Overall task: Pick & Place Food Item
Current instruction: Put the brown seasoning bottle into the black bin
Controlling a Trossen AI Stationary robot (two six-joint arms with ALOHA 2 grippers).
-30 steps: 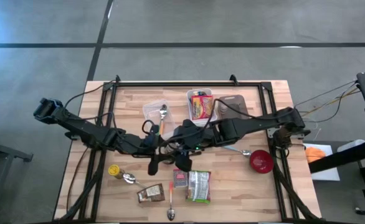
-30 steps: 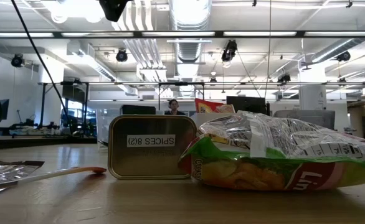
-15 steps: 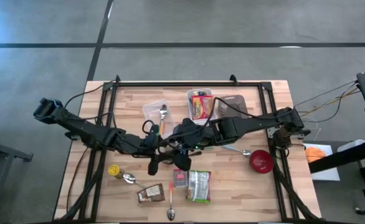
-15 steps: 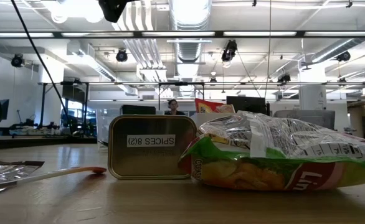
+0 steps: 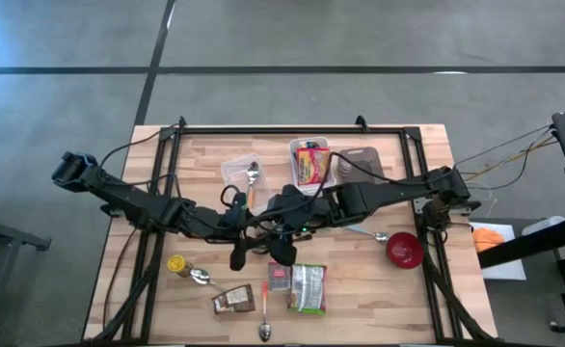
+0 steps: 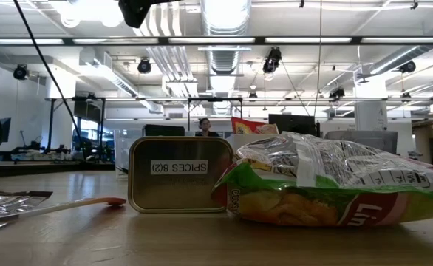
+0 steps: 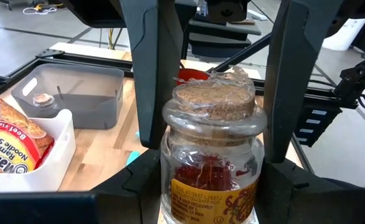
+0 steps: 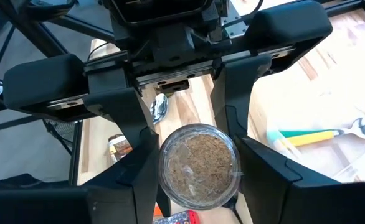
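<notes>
Nothing on the worktop [image 5: 398, 289] has shifted since the earlier frames; only the right hand's [image 8: 198, 165] fingers have drawn in around the jar [image 7: 212, 155].

Both hands meet at mid-worktop, above the surface. Left hand [image 7: 212, 134]: fingers pressed against both sides of the jar just below its cork lid, holding it upright. Jar is glass, with red strands inside and a yellow label.

Right hand: comes at the same jar from above, one finger on each side of the cork top, tight to the rim. Whether they actually press on it cannot be told.

Nearby, high view: white tray with a noodle packet [image 5: 310, 163] and grey tray [image 5: 360, 160] toward the far edge; red bowl [image 5: 404, 250] to the right; spice tin [image 5: 279, 278] and snack bag [image 5: 309, 287] at the near edge.
</notes>
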